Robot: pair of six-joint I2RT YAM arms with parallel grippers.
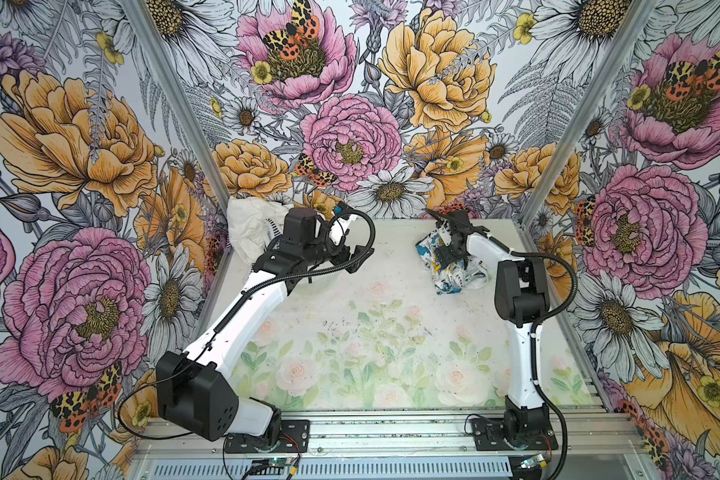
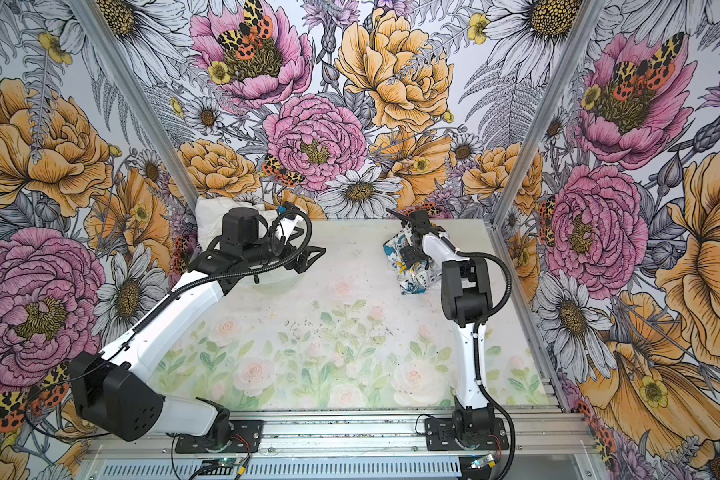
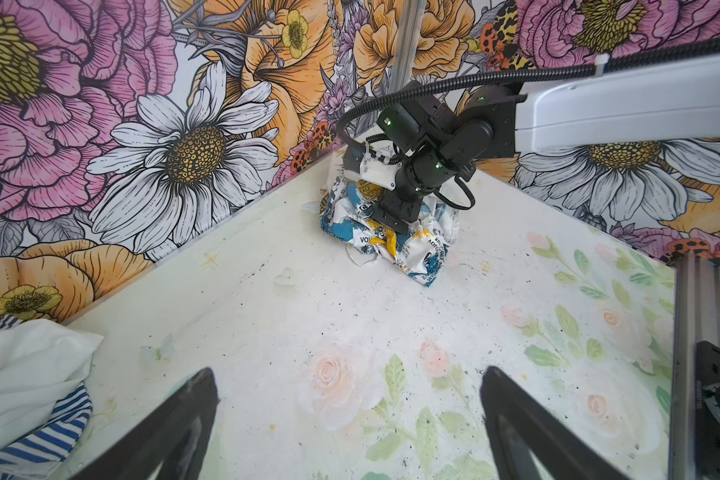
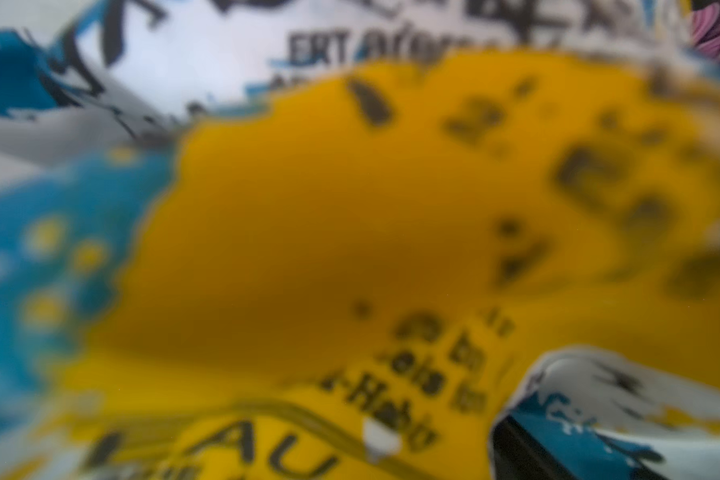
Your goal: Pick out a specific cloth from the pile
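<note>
Cloth [image 3: 425, 253] lies bunched well apart from the pile [image 3: 30, 365]. The right gripper [image 3: 395, 226] is sunk in its folds, jaws hidden, so I cannot tell their state. Best to pinch a thick fold and lift straight up. Left gripper [image 3: 350, 415], near the pile, gapes empty.

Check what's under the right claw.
The printed cloth, crumpled on the table, apart from the pile. The right claw presses into its folds; its tips and any grip are hidden.

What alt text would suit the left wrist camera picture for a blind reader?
The right gripper is pressed into the crumpled blue, yellow and white cloth near a corner of the table. Up close, the left gripper stands open and empty, the pile of white and striped fabric beside it.
</note>
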